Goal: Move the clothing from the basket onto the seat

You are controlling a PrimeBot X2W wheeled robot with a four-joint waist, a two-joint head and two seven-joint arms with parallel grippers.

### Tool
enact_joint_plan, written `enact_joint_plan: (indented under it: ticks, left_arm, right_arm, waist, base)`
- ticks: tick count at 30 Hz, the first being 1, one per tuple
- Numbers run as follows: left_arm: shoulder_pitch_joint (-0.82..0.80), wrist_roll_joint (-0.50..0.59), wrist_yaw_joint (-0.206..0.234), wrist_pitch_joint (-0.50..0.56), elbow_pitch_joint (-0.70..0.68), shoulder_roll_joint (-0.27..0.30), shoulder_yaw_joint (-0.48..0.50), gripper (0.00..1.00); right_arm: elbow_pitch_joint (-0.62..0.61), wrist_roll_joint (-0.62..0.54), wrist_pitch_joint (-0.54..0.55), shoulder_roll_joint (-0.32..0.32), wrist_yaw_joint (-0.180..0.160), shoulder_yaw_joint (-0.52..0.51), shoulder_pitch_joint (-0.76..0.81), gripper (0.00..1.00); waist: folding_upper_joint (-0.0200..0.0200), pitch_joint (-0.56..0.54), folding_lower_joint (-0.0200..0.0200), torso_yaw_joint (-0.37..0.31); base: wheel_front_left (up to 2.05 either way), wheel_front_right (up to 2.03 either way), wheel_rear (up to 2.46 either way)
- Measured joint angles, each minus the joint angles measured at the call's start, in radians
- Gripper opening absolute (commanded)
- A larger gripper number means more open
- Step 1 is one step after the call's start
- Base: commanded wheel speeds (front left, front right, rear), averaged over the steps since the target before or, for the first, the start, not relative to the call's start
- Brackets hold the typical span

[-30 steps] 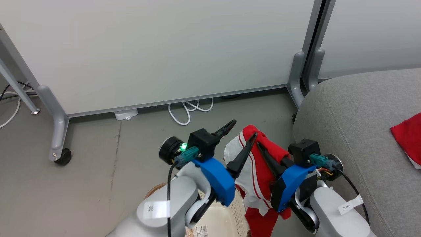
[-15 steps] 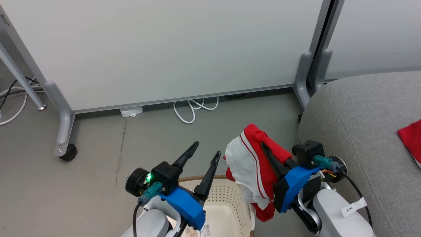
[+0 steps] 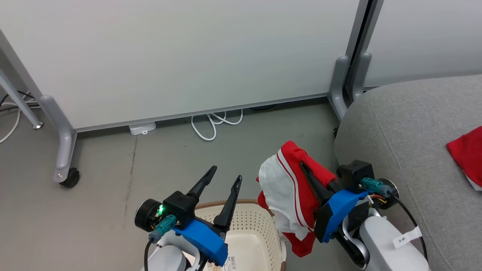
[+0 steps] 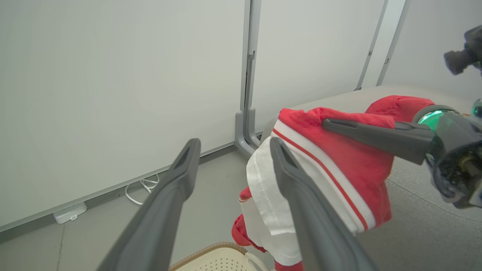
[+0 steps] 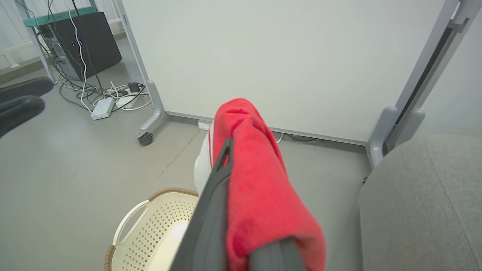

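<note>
My right gripper [image 3: 303,166] is shut on the clothing [image 3: 288,188], a red garment with a white panel and thin red stripes. It hangs over the fingers above the floor, between the basket [image 3: 250,203] and the seat [image 3: 406,128]. In the right wrist view the clothing [image 5: 260,177] drapes over my right gripper [image 5: 232,150], covering one finger. My left gripper [image 3: 224,175] stands open and empty above the cream basket's rim, left of the garment. In the left wrist view the left gripper [image 4: 234,145] points past the clothing [image 4: 339,165]. A second red garment [image 3: 466,154] lies on the grey seat.
White partition panels [image 3: 188,56] on grey feet stand behind, one foot with a caster [image 3: 70,177]. White cables [image 3: 212,124] loop on the floor under the panel. A black box and a tangle of cables [image 5: 94,90] sit far left. Grey floor lies left of the basket.
My left gripper has drawn back down and to the left, away from the garment, and now stands over the basket. The right gripper still holds the garment. The head view has shifted slightly.
</note>
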Motion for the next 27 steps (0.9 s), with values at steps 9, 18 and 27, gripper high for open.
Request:
enact_joint_plan:
  ticks: [9, 18, 27]
  left_arm:
    - [0.014, 0.03, -0.011, 0.0, 0.004, -0.016, 0.041, 1.0]
    - [0.03, 0.044, -0.012, 0.0, 0.008, -0.029, 0.068, 1.0]
    - [0.036, 0.054, -0.013, 0.0, 0.01, -0.037, 0.084, 1.0]
  right_arm:
    - [-0.006, -0.002, 0.001, 0.003, 0.0, -0.004, 0.0, 0.0]
    - [-0.004, -0.001, 0.0, 0.002, 0.0, -0.01, 0.004, 0.0]
    - [-0.003, -0.001, -0.001, -0.004, 0.0, -0.027, 0.017, 0.0]
  waist:
    - [0.0, 0.005, 0.0, -0.079]
    - [0.0, 0.01, 0.0, -0.203]
    - [0.0, 0.011, 0.0, -0.334]
  base:
    - [0.0, 0.0, 0.0]
    - [0.0, 0.0, 0.0]
    - [0.0, 0.0, 0.0]
